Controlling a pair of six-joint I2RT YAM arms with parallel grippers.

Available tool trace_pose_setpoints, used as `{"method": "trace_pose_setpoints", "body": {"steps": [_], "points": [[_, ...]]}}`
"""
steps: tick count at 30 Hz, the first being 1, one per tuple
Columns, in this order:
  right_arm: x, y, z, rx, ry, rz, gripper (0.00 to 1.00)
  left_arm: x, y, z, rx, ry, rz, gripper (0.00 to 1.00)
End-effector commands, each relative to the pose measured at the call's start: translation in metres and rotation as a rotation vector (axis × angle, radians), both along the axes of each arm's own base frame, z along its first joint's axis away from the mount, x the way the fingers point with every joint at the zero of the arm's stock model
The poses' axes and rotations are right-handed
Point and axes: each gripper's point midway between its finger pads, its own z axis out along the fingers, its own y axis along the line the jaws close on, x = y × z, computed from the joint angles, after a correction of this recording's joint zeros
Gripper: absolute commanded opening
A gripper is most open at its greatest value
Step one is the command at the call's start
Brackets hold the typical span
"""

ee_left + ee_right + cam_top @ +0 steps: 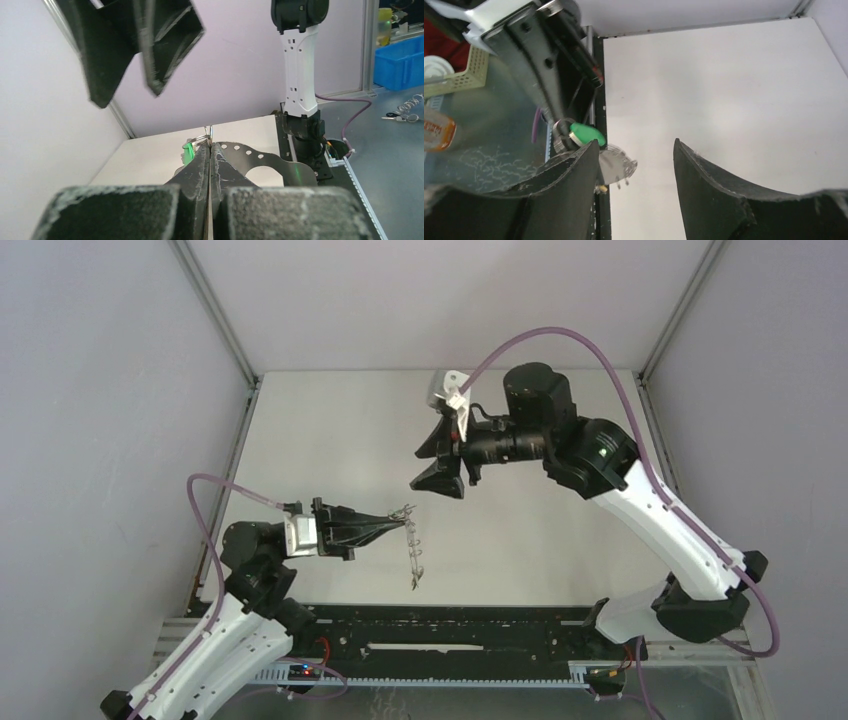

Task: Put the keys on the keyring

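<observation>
Reader: Dark padded fingers [197,172] fill the foreground of the left wrist view. Which tool do they belong to, and how do they stand?

Legend: They belong to the left tool [210,149]. Its two fingers are pressed together, with no gap visible between them. They pinch one end of the keyring [265,159], a flat grey plate with a row of small holes along its rim and a wide central opening. A small wire ring [208,133] and the green-headed key [188,153] sit at the fingertips, just beside the gripped end of the plate.

Reader: Where is the keyring relative to the bench?

Legend: It is lifted off the bench [540,540]. In the top view it hangs edge-on from the left tool's tips, over the near part of the bench and left of centre.

Reader: And the other tool?

Legend: The right tool [417,470] is spread, with bench and part of the grey plate showing beyond the gap between its fingers. It hovers above the bench, near the left tool's tips but apart from them, and points toward the keyring. In the right wrist view, the green key head and part of the grey plate show just past the edge of one finger. Pale walls [100,390] enclose the bench on three sides.
</observation>
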Motion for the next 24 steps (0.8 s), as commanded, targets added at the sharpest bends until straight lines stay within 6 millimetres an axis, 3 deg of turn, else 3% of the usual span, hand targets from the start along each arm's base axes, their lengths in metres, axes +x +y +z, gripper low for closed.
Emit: {"method": "trace_pose_setpoints", "body": {"steps": [1,4,7,14,24], "points": [[-0.034,-0.011,0.022,0.073,-0.145,0.119,0.66,0.003,0.005,0.013,-0.064,-0.004,0.044,0.00],[-0.061,-0.013,0.016,0.064,-0.205,0.218,0.66,0.006,0.006,0.017,-0.075,0.001,0.060,0.00],[-0.073,-0.009,0.009,0.047,-0.230,0.264,0.65,0.005,0.005,0.018,-0.071,0.000,0.053,0.00],[-0.075,0.006,-0.006,-0.021,-0.284,0.275,0.63,0.004,0.004,0.014,-0.047,-0.017,0.046,0.00],[-0.072,0.012,-0.012,-0.050,-0.313,0.275,0.51,-0.004,0.003,0.011,-0.016,-0.045,0.014,0.00]]}}
